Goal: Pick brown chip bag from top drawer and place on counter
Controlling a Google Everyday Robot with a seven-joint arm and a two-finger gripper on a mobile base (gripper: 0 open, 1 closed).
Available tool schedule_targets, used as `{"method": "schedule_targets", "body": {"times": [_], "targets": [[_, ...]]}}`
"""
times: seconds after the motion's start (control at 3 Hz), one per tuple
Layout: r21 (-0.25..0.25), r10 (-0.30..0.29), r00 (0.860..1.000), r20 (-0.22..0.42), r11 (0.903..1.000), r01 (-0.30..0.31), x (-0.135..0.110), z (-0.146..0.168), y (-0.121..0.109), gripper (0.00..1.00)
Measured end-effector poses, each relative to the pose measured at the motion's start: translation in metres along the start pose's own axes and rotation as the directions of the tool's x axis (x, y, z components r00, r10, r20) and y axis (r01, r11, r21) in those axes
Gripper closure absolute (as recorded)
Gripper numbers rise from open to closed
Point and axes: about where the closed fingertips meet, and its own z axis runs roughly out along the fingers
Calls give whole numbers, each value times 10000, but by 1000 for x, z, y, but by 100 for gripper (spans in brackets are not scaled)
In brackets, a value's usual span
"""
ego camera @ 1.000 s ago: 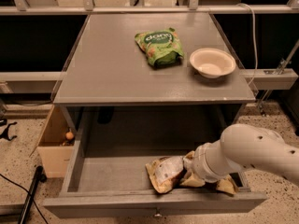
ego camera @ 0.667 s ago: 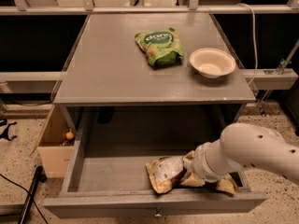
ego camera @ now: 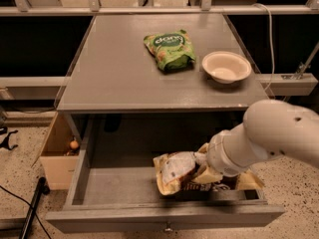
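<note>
1. Green bag (ego camera: 169, 50), lying on the counter (ego camera: 109, 73): white lettering runs across a darker green patch on its upper face. It appears to be one short word in large rounded characters, but the letters cannot be made out with certainty. The smaller print below it is unreadable.
2. Brown chip bag (ego camera: 175, 172), held by the gripper and being lifted out of the top drawer (ego camera: 164, 217): a white label panel (ego camera: 172, 168) faces up on the bag's left part. The panel carries dark marks, too small to read.
3. Gripper (ego camera: 202, 166): lifting the brown chip bag out of the top drawer, closed over the bag's middle. Any print on that part of the bag is hidden.
</note>
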Motion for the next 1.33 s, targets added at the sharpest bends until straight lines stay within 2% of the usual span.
{"method": "schedule_targets", "body": {"times": [0.33, 0.67, 1.33], "targets": [[395, -222, 9997, -62, 9990, 224, -22, -46, -13, 100], [1227, -706, 9974, -152, 9898, 720, -59, -114, -38, 100], [1331, -936, 9956, -76, 9867, 938, -73, -127, -40, 100]]}}
